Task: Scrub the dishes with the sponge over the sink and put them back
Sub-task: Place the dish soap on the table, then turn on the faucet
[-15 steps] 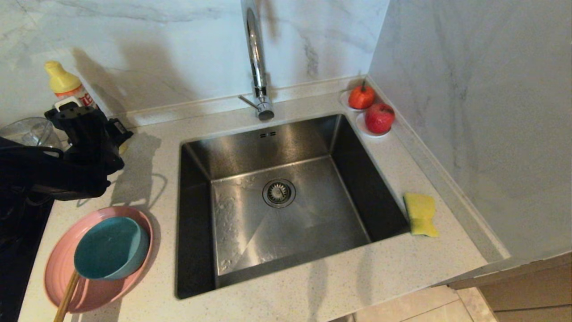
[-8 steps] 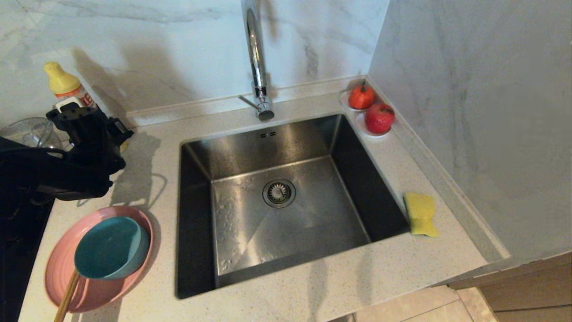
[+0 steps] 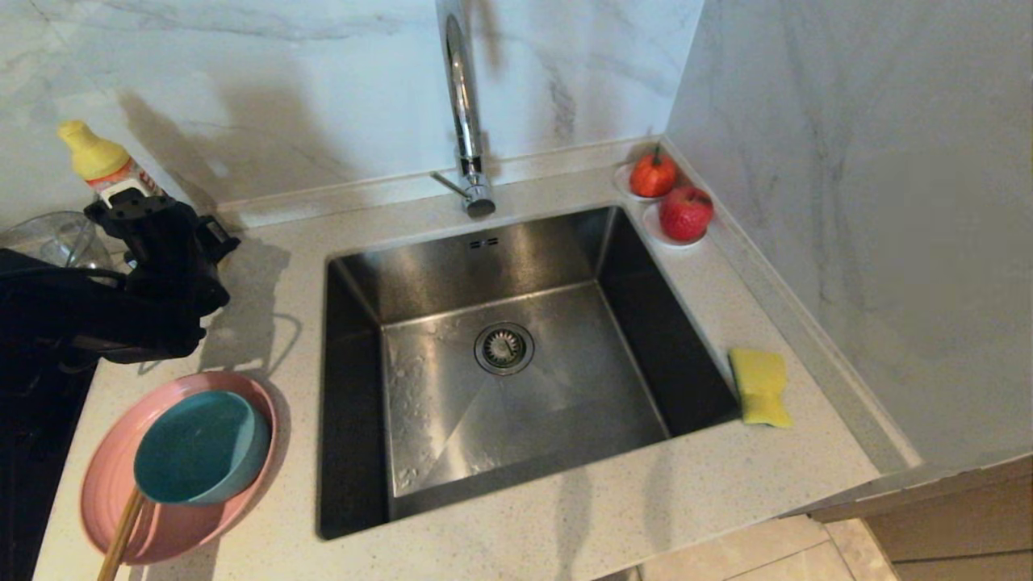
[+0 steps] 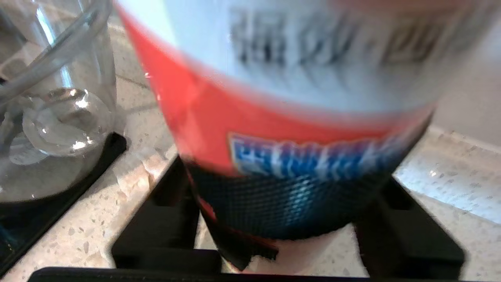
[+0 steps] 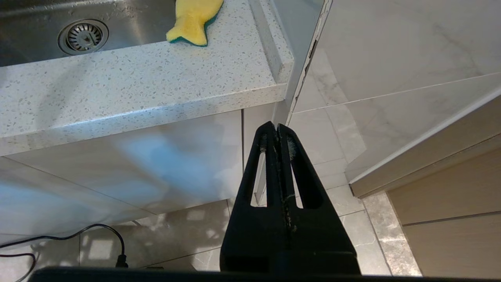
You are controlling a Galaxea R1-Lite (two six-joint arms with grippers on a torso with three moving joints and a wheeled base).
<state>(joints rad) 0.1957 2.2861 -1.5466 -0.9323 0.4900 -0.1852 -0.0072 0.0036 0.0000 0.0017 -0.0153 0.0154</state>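
Tilting away now, the yellow-capped red-labelled bottle (image 3: 103,168) leans beside the left gripper (image 3: 141,211), whose spread fingers (image 4: 168,219) flank its blurred, cropped base up close, while the clamped right gripper (image 5: 277,137) hangs below the counter's yellow waisted sponge (image 5: 194,17).

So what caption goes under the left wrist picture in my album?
Left gripper open around a blurry red-labelled bottle, beside a clear glass bowl.
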